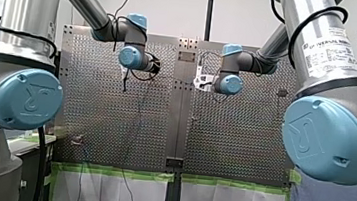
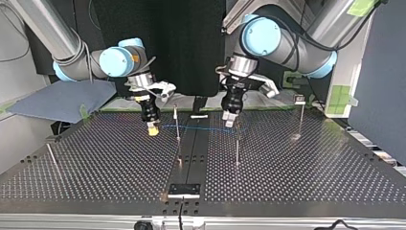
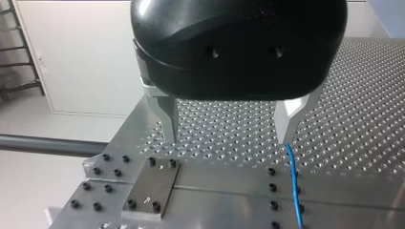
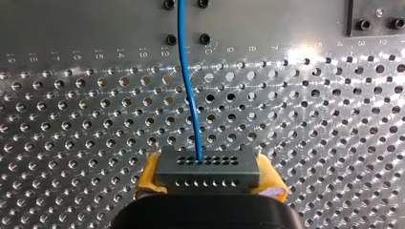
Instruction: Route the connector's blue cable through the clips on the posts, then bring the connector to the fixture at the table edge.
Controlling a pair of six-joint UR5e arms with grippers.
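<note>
In the right wrist view my right gripper (image 4: 208, 183) is shut on the grey connector (image 4: 208, 168), which sits between its yellow pads (image 4: 149, 175). The blue cable (image 4: 187, 81) leaves the connector and runs straight ahead over the perforated table. In the top view that cable (image 2: 203, 129) stretches level from my right gripper (image 2: 152, 129) past a thin post (image 2: 177, 123) to below my left gripper (image 2: 230, 120). The left wrist view shows my left gripper (image 3: 229, 139) open, with bare metal fingers (image 3: 169, 119). The blue cable (image 3: 294, 191) passes just by one fingertip, not between the two. Whether the cable sits in a clip I cannot tell.
More thin posts stand on the table in the top view: one near the middle (image 2: 237, 146), one at the right (image 2: 300, 117), one at the left (image 2: 51, 154). A dark fixture plate (image 2: 183, 189) lies at the near table edge. A bolted plate (image 3: 149, 191) lies under my left gripper.
</note>
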